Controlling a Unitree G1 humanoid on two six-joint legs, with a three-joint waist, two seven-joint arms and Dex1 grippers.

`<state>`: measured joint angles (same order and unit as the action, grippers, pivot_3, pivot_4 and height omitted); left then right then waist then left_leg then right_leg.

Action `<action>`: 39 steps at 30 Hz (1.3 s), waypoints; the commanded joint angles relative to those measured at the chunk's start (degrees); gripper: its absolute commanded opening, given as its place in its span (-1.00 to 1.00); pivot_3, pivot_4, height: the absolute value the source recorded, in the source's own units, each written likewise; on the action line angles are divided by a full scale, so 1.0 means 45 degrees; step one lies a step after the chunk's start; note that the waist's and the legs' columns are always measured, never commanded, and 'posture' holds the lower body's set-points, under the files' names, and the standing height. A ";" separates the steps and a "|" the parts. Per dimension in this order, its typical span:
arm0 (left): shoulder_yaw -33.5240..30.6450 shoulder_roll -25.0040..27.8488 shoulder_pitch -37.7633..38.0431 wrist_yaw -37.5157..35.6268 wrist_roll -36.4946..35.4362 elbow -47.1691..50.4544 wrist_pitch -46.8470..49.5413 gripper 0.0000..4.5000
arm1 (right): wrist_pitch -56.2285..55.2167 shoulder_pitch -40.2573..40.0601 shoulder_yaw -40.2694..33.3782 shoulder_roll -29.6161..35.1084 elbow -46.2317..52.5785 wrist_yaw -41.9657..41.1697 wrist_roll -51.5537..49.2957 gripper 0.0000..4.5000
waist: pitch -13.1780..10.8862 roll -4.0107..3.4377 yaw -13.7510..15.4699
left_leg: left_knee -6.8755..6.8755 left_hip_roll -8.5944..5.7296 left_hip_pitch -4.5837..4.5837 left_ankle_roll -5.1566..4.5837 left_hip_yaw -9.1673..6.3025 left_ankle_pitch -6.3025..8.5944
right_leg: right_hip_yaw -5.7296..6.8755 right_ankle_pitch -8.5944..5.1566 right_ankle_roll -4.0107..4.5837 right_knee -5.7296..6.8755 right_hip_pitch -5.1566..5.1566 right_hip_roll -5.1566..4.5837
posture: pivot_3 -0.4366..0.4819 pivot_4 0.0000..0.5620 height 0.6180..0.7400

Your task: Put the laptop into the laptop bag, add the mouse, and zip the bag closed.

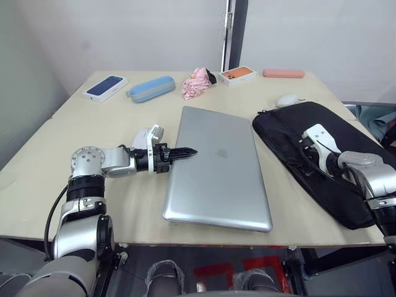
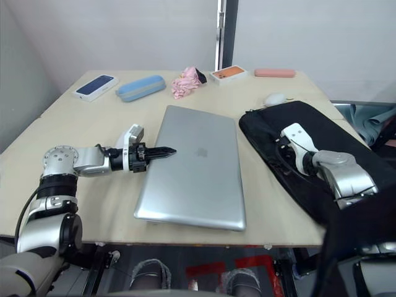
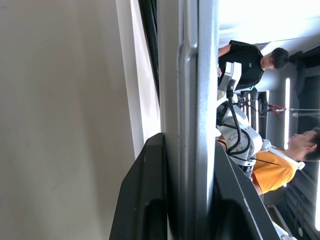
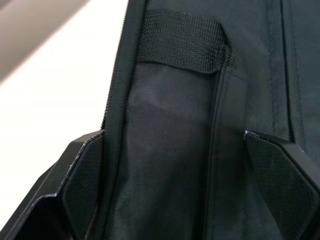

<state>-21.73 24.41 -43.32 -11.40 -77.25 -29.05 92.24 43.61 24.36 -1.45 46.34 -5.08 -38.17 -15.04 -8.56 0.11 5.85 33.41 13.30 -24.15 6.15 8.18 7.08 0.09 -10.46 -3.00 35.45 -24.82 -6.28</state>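
Note:
The silver-grey laptop [image 1: 216, 167] is closed and held up over the middle of the table. My left gripper [image 1: 189, 151] comes in from the left and is shut on the laptop's left edge; in the left wrist view the thin metal edge [image 3: 187, 75] runs between its two black fingers [image 3: 145, 200]. The black laptop bag [image 1: 315, 154] lies to the right of the laptop. My right gripper [image 4: 180, 195] rests on the bag's near-left part, open, with bag fabric [image 4: 170, 125] between its spread fingers [image 4: 80, 175]. The white mouse [image 1: 286, 99] sits just behind the bag.
Along the table's back lie a blue phone box [image 1: 105, 87], a blue case [image 1: 151, 88], a pink cloth [image 1: 197, 82], an orange phone box [image 1: 237, 74] and a pink case [image 1: 283, 73]. Two people [image 3: 272, 170] show in the left wrist view.

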 commanded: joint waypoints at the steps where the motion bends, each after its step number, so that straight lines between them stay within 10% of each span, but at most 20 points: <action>1: -0.0727 -0.0138 -0.0522 -0.0270 -0.1382 0.0578 0.0058 -0.87 | 0.0051 0.0116 -0.0125 0.0013 -0.0171 -0.0138 0.0120 0.64 | 0.0000 0.0000 0.0016 | 0.0005 0.0000 0.0000 0.0000 -0.0002 0.0000 | 0.0000 0.0000 0.0000 0.0004 0.0001 0.0000 | -0.05 -0.47 1.00; 12: -0.0936 -0.0429 -0.0791 0.0038 -0.1269 0.0265 0.0052 -0.87 | 0.0921 0.0153 -0.0105 -0.0019 0.0332 -0.0392 -0.0093 -0.99 | 0.0002 0.0003 0.0027 | 0.0028 0.0000 0.0004 -0.0003 -0.0006 0.0000 | -0.0002 0.0002 -0.0002 0.0021 0.0009 -0.0001 | -0.05 -0.47 1.00; 26: -0.1762 -0.1464 -0.0949 0.1367 -0.2183 0.0027 -0.0280 -0.87 | 0.4248 0.2234 -0.1894 -0.0234 0.0082 -0.0002 -0.1678 -0.99 | 0.0001 0.0003 0.0027 | 0.0025 -0.0001 -0.0005 -0.0002 -0.0005 -0.0003 | -0.0004 0.0009 -0.0012 0.0020 -0.0003 0.0000 | -0.05 -0.47 1.00; 39: -0.0488 -0.2729 -0.0358 0.5092 -0.6274 0.0882 -0.2056 -0.87 | 0.6115 0.4468 -0.2123 -0.0036 0.1071 0.0859 -0.2250 -0.99 | -0.0001 0.0006 0.0109 | 0.0020 0.0000 -0.0018 0.0024 -0.0006 -0.0016 | -0.0002 0.0018 -0.0032 0.0013 -0.0009 0.0001 | -0.05 -0.47 1.00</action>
<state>-23.41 12.45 -44.18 11.37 -97.60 -29.03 84.59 70.89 42.92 -9.19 45.14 -2.59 -34.69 -24.57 -8.56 0.14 6.34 33.50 13.30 -24.23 6.27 8.16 7.01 0.07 -10.37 -3.15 35.49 -24.86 -6.28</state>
